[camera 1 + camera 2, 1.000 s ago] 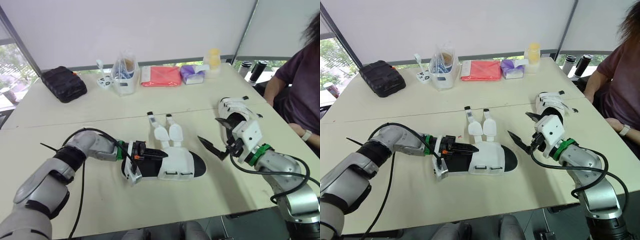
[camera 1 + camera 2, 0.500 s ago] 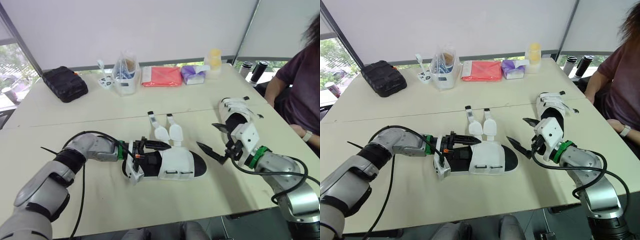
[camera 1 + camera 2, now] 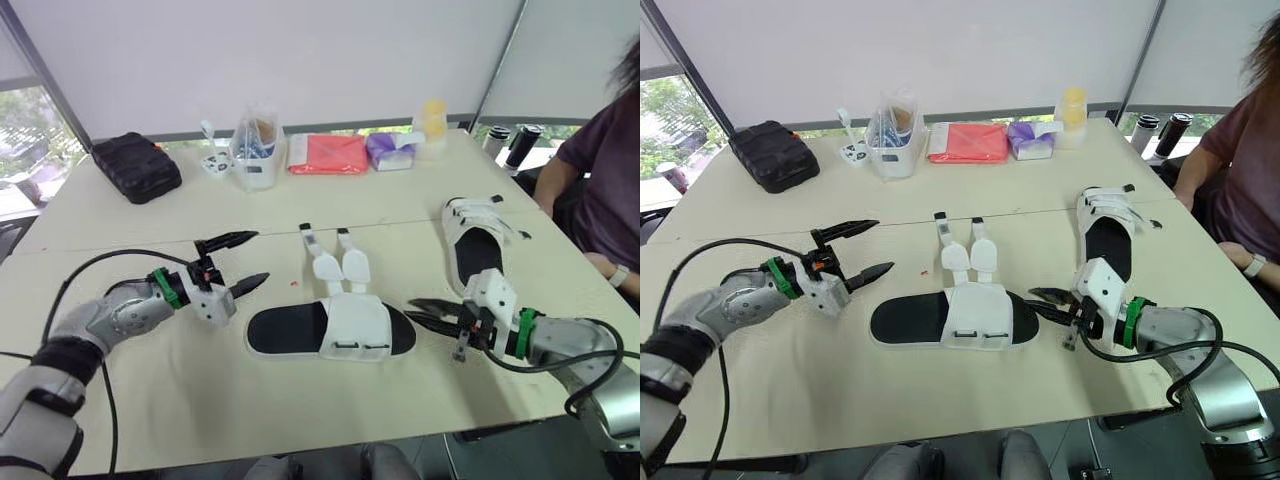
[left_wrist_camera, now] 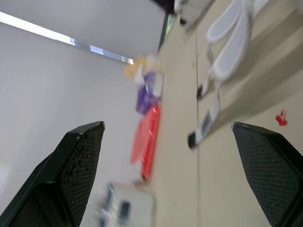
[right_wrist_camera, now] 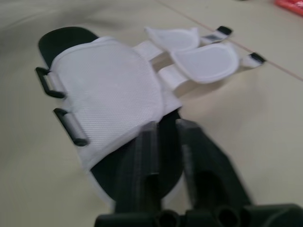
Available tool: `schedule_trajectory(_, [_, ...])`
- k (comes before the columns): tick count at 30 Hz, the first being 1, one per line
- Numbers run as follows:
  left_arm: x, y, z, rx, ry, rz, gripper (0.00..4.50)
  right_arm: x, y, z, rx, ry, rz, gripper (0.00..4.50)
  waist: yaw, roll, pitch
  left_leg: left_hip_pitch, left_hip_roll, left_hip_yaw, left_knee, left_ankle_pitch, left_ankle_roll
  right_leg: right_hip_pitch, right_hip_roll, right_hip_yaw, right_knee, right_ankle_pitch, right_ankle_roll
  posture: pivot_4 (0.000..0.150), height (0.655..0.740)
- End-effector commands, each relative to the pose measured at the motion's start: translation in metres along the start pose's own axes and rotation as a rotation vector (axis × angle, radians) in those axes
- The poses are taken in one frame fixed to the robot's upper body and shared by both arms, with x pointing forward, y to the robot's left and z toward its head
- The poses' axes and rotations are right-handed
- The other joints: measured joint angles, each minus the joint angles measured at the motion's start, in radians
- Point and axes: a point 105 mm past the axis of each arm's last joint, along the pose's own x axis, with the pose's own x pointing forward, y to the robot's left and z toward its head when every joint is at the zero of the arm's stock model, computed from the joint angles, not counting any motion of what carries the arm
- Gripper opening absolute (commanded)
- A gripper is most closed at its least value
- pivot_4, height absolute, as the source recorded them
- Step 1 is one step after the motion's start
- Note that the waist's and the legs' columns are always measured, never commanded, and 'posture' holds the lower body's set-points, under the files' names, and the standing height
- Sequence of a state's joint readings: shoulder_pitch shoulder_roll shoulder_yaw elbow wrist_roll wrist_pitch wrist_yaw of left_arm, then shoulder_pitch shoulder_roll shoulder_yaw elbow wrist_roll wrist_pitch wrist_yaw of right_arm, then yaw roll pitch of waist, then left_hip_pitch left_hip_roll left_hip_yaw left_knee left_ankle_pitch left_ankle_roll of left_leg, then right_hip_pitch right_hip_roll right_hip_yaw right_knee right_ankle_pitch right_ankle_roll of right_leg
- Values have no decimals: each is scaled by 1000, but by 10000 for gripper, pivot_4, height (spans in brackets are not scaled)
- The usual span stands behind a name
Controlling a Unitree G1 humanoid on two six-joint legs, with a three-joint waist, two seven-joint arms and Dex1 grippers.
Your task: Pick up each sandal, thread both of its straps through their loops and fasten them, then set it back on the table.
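A white sandal [image 3: 350, 323] with a black sole lies flat in the middle of the table. Its two straps [image 3: 341, 264] are spread out unfastened on the far side, and two black loops [image 5: 59, 105] show on its upper. My left gripper [image 3: 261, 256] hovers open to the left of the heel, apart from it and holding nothing. My right gripper [image 3: 415, 307] lies low at the sandal's toe with its fingers [image 5: 148, 156] shut; I cannot tell whether they pinch the sole. A second white sandal [image 3: 476, 235] lies at the right.
Along the back stand a black case [image 3: 137, 167], a clear container [image 3: 255, 150], a red pouch [image 3: 328, 153], a purple pack [image 3: 392, 150] and a yellow bottle [image 3: 432, 115]. A person [image 3: 600, 190] sits at the right edge, near dark bottles [image 3: 520, 140].
My left gripper opened, let go of the sandal's heel and drew back to the left. My right gripper dropped to the toe and shut. The sandal now lies flat.
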State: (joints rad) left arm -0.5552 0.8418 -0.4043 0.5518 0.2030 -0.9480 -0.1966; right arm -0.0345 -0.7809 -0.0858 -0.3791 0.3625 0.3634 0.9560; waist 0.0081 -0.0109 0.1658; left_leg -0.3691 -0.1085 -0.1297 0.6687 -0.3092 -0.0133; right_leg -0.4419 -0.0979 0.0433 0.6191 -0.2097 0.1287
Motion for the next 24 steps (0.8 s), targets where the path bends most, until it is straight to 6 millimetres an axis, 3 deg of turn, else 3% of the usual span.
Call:
schedule_trajectory(1, [10, 14, -12, -312, 116, 120, 45000, -2, 6, -6, -37, 47, 63, 589, 3, 0, 0, 0, 0, 0, 0, 0, 0, 0, 0, 0, 0, 0, 0, 1500, 7400])
schedule_trajectory(6, [11, 14, -31, -851, 256, 248, 45000, -6, 3, -18, -71, 96, 82, 589, -4, 0, 0, 0, 1, 0, 1, 0, 0, 0, 1, 0, 1, 0, 0, 1500, 7400])
schedule_trajectory(12, [13, 4, -31, -1341, 272, 252, 45000, 3, 3, -19, -85, 73, 125, 589, -14, 0, 0, 1, 1, 0, 1, 2, -4, 0, 1, 0, 2, 0, 0, 1500, 7400])
schedule_trajectory(18, [19, -5, -36, -1308, 314, 210, 45000, 18, 6, -6, -29, -1, 164, 589, -15, 0, 0, 1, 1, 0, 1, 4, -7, 0, 1, 0, 1, 0, 0, 1500, 7400])
schedule_trajectory(24, [29, -15, -34, -1314, 308, 186, 45000, 32, 11, -15, -53, 34, 230, 589, -15, 0, 0, 1, 1, 0, 1, 4, -7, 1, 1, 0, 0, 0, -1, 1500, 7400])
